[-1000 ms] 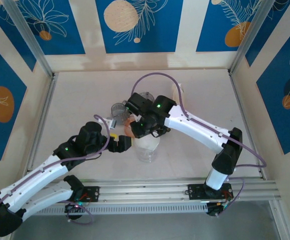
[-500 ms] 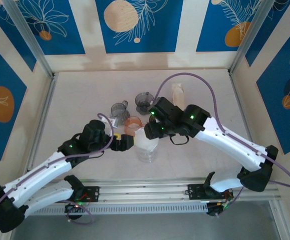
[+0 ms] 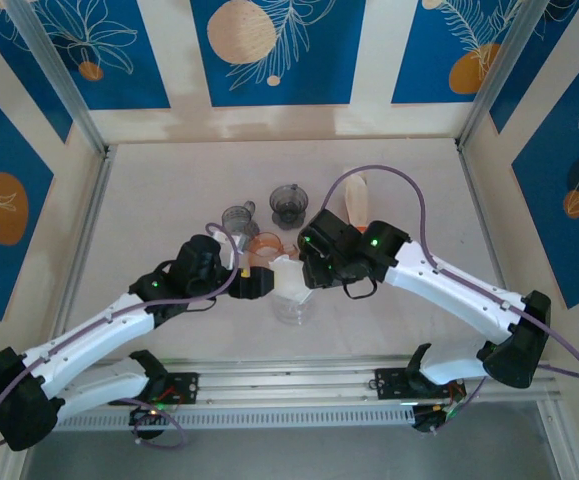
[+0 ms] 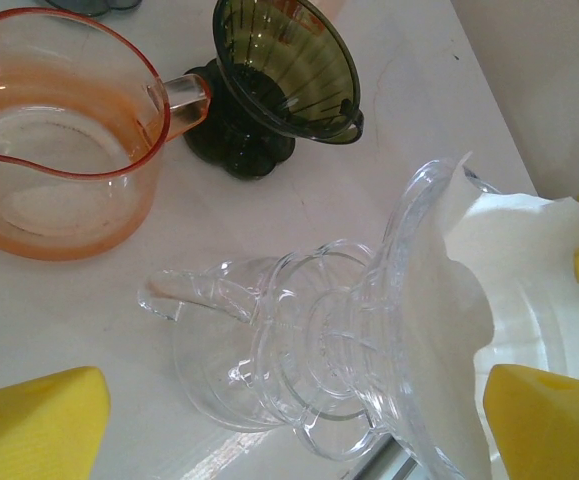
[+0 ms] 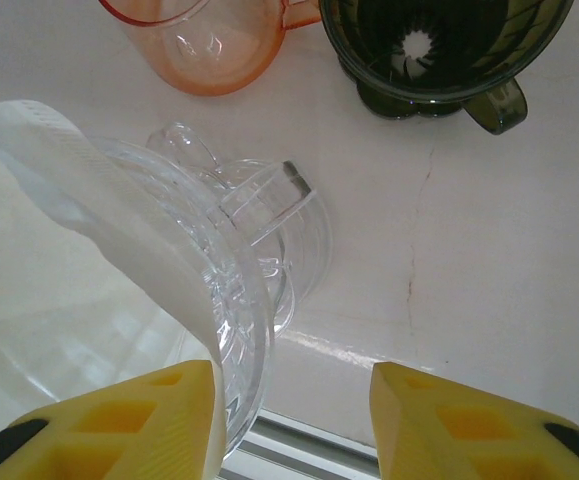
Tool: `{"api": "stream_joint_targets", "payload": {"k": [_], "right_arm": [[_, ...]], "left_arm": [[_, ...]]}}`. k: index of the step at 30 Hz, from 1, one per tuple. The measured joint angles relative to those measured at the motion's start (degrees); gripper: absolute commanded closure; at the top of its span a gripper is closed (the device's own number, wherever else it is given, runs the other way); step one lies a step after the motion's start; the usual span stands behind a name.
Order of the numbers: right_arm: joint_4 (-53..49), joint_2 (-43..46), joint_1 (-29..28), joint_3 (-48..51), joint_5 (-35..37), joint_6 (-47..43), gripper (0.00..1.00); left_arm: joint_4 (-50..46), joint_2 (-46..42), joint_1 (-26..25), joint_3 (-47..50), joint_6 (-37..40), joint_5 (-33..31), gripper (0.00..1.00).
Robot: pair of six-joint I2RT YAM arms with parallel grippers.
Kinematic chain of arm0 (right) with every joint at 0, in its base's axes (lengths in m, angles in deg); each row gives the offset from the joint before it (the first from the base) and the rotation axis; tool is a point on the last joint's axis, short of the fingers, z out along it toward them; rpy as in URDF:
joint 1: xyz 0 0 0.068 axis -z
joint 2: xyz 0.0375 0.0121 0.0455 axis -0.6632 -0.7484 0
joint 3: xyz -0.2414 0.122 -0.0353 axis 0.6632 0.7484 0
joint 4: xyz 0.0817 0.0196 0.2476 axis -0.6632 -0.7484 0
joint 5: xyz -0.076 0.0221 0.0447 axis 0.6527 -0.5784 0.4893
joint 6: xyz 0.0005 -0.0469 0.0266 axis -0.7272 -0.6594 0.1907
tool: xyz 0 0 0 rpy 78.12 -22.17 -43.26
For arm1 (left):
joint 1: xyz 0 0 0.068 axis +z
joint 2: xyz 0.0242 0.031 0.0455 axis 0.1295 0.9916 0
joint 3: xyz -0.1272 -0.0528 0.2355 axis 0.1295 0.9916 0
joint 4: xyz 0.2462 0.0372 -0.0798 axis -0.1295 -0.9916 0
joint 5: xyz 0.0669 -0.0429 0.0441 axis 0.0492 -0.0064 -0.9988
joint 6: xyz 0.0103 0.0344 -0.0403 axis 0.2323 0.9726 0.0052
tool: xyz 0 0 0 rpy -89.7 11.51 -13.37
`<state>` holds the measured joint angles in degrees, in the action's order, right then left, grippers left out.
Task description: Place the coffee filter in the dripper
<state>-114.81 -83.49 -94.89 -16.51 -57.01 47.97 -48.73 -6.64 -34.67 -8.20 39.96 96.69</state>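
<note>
**Right pincer** (image 5: 289, 425): partly open, nothing clamped. One finger (image 5: 154, 420) sits inside the bowl, against the filter (image 5: 59, 260). The other stands outside, with a clear gap to the glass wall. The rim of the dripper (image 5: 259, 260) passes between the two.

**Left pincer** (image 4: 289, 430): spread wide, holding nothing. Its fingers (image 4: 34, 430) stand on either side of the dripper. Contact on the filter side cannot be told.

**Positions, top view:** the left pincer is just left of the dripper. The right pincer is at the dripper's far right rim.

**Filter:** white paper, seated in the dripper. Its ruffled edge stands above the rim, highest on the far side.

**Dripper:** clear glass, upright on the tabletop (image 3: 169, 200), close to the near edge and between the two arms.

**Surroundings:**
- An orange pitcher (image 3: 266, 244) stands just beyond the dripper, apart from it.
- A dark dripper (image 3: 288, 203) stands farther off, near the pitcher's handle.
- A grey dripper (image 3: 239, 217) stands to the left of the dark one.
</note>
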Motion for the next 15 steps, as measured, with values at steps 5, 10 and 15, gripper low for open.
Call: {"api": "stream_joint_targets", "payload": {"k": [5,10,15], "right_arm": [[1.46,0.00,0.50,1.90,-0.04,0.48,0.54],[1.97,0.00,0.87,3.67,-0.37,1.03,0.54],[2.84,0.00,0.87,3.72,-0.81,1.03,0.53]], "left_arm": [[0.31,0.24,0.00,0.00,-0.39,0.00,0.04],[1.03,0.72,0.00,0.09,-0.44,0.02,0.04],[2.69,0.35,0.04,0.42,-1.09,0.85,0.03]]}}
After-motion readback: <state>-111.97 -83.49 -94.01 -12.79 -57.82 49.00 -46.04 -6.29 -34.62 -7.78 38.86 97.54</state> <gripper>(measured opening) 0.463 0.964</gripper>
